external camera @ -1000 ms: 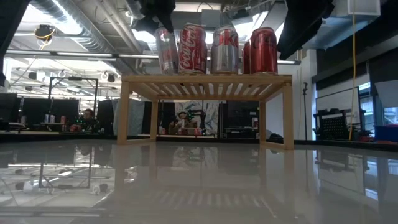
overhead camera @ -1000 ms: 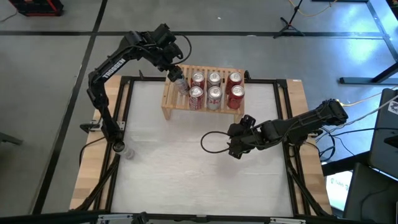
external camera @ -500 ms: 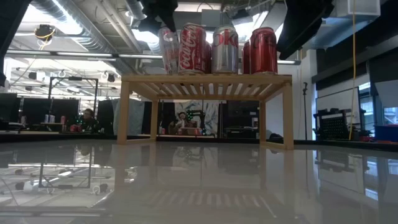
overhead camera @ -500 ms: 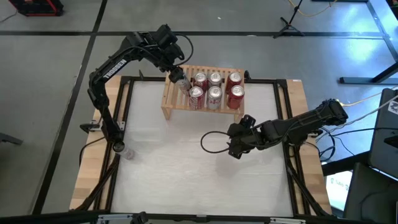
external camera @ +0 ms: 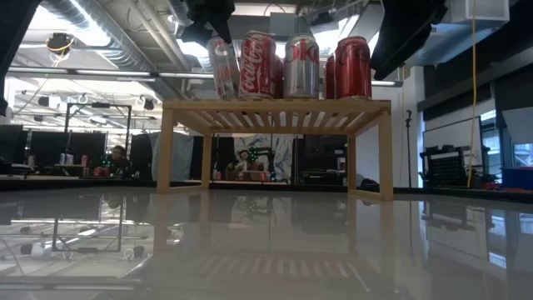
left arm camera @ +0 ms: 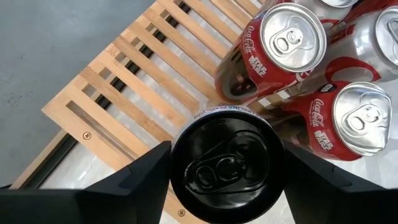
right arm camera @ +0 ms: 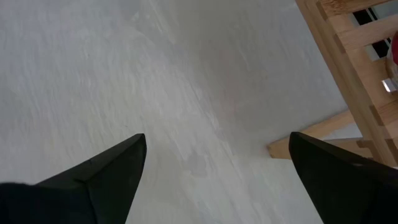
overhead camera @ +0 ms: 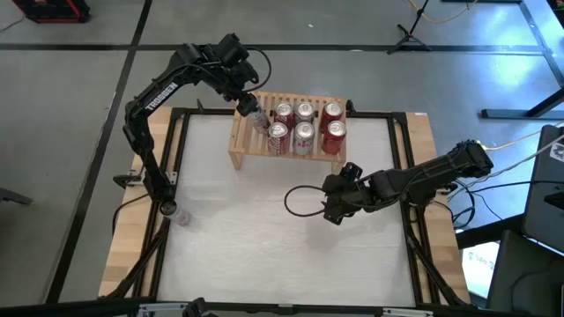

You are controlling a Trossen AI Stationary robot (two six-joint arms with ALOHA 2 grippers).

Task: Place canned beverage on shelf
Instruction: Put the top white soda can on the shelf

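The left gripper (overhead camera: 250,107) is up over the left part of the shelf (overhead camera: 242,150), and it has a silver can (external camera: 223,68) clamped between its fingers (left arm camera: 134,180). From the left wrist view the dark top of that can (left arm camera: 225,163) fills the space between the two fingers, one on each side, pressed against it. In the low view the can leans, its top tipped toward the left, its base right at the slatted top; whether it sits flat on the slats cannot be told. It is just beside the red cans (external camera: 258,65) in the front row, close enough that the gap hardly shows.

On the shelf stand six more cans in two rows: red ones (overhead camera: 333,129) at the right end, silver ones (overhead camera: 304,132) in the middle. The wrist view shows two red cans (left arm camera: 283,43) with silver tops standing next to the held one, over the light wooden slats (left arm camera: 134,87).

The right gripper (overhead camera: 330,210) waits well above the white table (overhead camera: 264,255), in front of the shelf's right end and well apart from the cans. Its fingers (right arm camera: 106,171) stand wide apart with nothing between them, only bare tabletop and a corner of the shelf leg (right arm camera: 308,134) beyond.

In the room behind, seen under the shelf, a person (external camera: 119,158) sits at a desk far off.
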